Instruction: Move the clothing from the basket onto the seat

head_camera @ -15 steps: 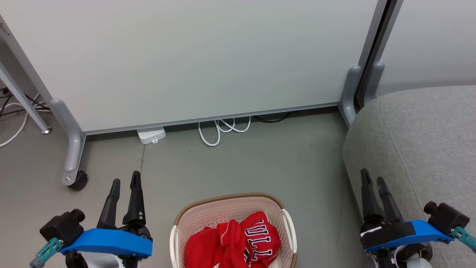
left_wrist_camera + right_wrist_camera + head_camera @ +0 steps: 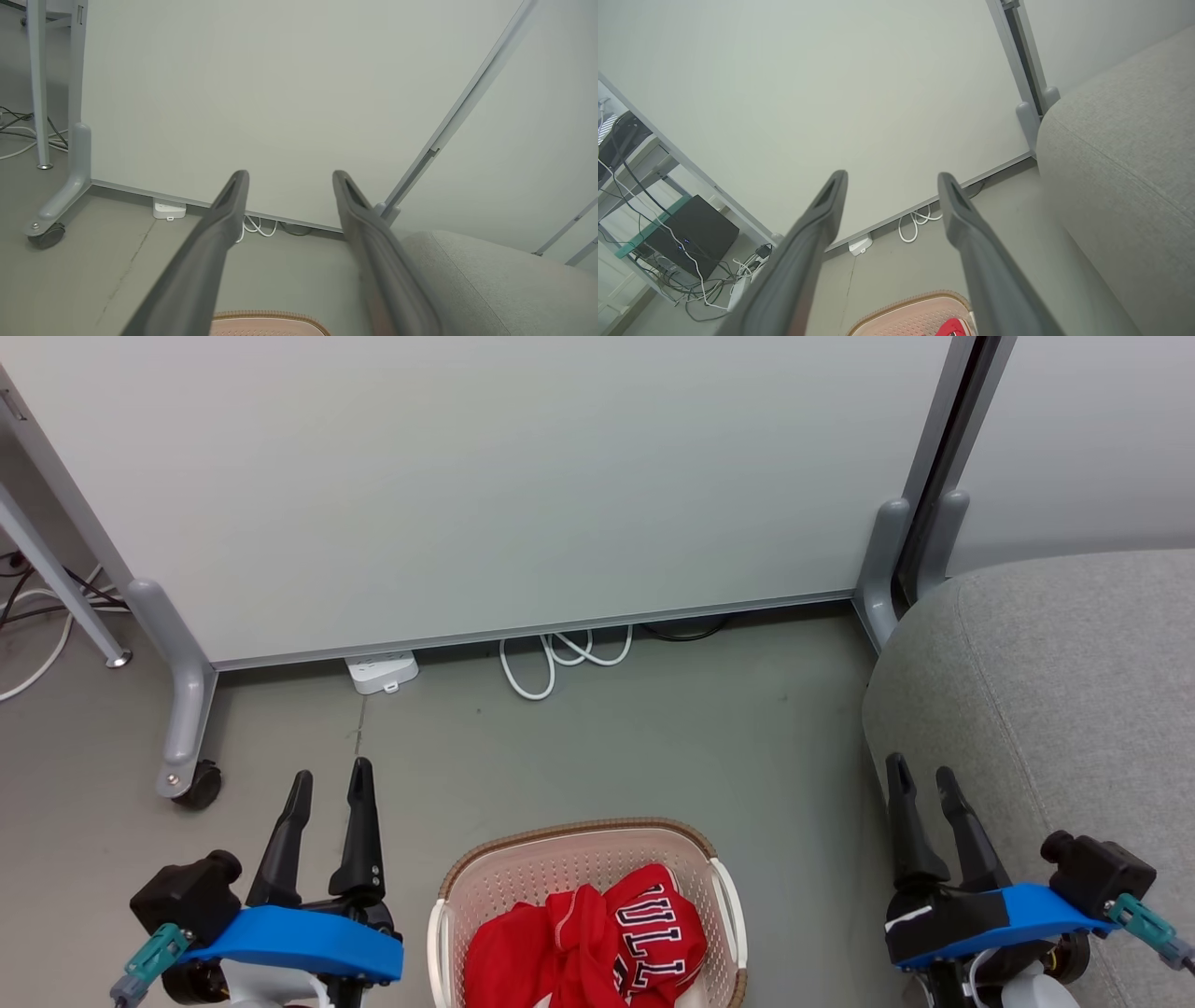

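Observation:
Red clothing (image 2: 583, 943) with white trim and block letters lies crumpled in the cream perforated basket (image 2: 523, 873) on the floor at the bottom centre of the head view. The grey seat (image 2: 1064, 681) fills the right side. My left gripper (image 2: 331, 779) hovers open to the left of the basket, holding nothing. My right gripper (image 2: 920, 775) is open and empty by the seat's front edge, right of the basket. The left wrist view catches the basket rim (image 2: 266, 317) and the seat (image 2: 490, 280). In the right wrist view a scrap of the clothing (image 2: 952, 326) peeks from the basket (image 2: 906, 317) beside the seat (image 2: 1120, 163).
A pale partition panel (image 2: 485, 476) on grey castor feet (image 2: 187, 775) stands behind the basket. A white power strip (image 2: 381, 672) and looped white cable (image 2: 560, 658) lie at its base. More cables (image 2: 37, 616) trail at the far left.
Both grippers have shifted forward and slightly inward toward the basket. The clothing and basket lie as before.

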Robot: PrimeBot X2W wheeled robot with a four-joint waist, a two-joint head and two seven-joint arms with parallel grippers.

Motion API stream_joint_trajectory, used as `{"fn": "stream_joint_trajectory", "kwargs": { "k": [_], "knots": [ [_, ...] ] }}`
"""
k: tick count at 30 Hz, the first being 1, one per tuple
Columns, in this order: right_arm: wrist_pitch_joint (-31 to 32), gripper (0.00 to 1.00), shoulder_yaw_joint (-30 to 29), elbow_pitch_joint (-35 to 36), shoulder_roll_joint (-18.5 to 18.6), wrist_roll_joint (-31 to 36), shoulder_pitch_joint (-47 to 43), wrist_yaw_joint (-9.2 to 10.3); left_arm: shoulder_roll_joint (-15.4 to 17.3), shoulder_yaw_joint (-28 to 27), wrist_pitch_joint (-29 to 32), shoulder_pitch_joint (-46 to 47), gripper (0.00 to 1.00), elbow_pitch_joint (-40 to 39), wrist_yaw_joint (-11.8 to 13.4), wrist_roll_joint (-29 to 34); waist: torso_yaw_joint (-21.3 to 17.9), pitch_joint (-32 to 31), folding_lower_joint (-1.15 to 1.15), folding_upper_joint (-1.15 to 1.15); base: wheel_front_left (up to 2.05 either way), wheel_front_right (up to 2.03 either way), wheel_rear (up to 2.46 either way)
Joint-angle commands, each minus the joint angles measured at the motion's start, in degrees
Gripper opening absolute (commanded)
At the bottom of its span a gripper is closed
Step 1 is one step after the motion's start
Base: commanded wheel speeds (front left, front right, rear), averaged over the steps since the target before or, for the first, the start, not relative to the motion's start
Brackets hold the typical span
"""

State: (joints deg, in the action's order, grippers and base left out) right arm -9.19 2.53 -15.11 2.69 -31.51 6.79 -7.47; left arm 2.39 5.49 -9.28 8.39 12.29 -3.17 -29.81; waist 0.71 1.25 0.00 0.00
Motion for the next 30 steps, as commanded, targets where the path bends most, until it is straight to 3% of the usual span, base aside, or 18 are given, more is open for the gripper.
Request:
{"fn": "stream_joint_trajectory", "kwargs": {
  "k": [1,30],
  "knots": [
    [-0.7,1.00,0.3,0.2,0.2,1.7,1.1,-0.03,0.4,0.1,-0.6,1.3,1.00,-0.4,0.2,1.5,0.0,0.1,0.00,0.00,0.00,0.00,0.00],
    [-4.2,1.00,1.9,-1.4,0.3,15.6,1.7,-0.03,0.6,2.4,-4.2,1.9,1.00,0.3,1.1,15.6,0.4,0.0,0.00,0.00,0.00,0.00,0.00]
  ]
}}
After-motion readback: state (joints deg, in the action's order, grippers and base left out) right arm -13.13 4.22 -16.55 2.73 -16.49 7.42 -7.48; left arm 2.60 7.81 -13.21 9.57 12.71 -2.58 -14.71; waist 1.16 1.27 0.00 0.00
